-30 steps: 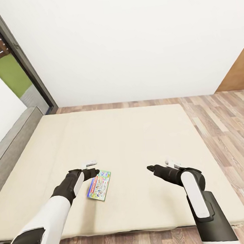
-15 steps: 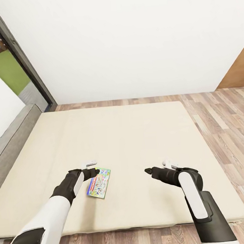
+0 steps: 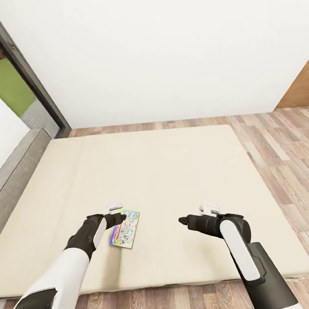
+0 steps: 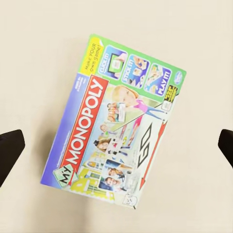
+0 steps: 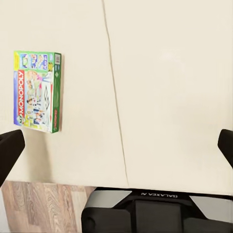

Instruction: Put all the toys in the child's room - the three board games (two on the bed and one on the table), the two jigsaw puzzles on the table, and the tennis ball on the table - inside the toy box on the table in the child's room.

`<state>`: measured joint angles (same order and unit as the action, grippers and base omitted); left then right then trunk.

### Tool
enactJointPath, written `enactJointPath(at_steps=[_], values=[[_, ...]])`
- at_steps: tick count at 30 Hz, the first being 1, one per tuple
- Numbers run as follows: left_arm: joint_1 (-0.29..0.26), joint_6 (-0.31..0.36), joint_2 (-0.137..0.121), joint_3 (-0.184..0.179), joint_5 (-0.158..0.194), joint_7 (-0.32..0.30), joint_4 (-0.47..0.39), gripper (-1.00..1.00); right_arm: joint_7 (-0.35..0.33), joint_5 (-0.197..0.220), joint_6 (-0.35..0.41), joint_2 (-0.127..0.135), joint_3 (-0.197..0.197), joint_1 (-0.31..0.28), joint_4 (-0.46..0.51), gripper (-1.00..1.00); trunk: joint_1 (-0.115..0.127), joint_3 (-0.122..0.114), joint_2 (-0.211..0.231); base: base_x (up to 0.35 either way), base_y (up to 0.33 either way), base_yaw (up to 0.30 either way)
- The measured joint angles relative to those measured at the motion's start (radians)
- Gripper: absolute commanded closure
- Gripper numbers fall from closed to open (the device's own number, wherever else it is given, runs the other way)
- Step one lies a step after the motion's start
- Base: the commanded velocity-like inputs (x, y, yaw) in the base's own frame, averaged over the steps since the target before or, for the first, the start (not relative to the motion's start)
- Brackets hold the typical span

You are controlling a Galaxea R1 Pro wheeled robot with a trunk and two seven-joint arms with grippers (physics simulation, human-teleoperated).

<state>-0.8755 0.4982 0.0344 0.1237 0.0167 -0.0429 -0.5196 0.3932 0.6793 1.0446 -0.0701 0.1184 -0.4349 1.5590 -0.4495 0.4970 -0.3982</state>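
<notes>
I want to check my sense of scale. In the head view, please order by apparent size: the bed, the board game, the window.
1. The bed, by far the largest.
2. The window, partly cut off by the picture's edge.
3. The board game, smallest; it lies flat on the bed.

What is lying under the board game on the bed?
The board game lies flat on the bed's plain beige mattress. Whatever is directly beneath the box is covered and cannot be seen.

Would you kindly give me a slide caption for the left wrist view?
Open left claw poised above a Monopoly box lying flat on the beige bed.
</notes>
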Motion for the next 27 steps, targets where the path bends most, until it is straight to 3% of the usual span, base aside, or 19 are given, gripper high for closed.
enactJointPath(at_steps=[27], values=[[0.000, 0.001, 0.001, 0.000, 0.000, -0.001, -0.001, -1.00, 0.001, 0.000, 0.000, 0.004, 0.013, 0.000, 0.000, -1.00, 0.000, 0.045, 0.000, 0.000, 0.000, 0.000]])
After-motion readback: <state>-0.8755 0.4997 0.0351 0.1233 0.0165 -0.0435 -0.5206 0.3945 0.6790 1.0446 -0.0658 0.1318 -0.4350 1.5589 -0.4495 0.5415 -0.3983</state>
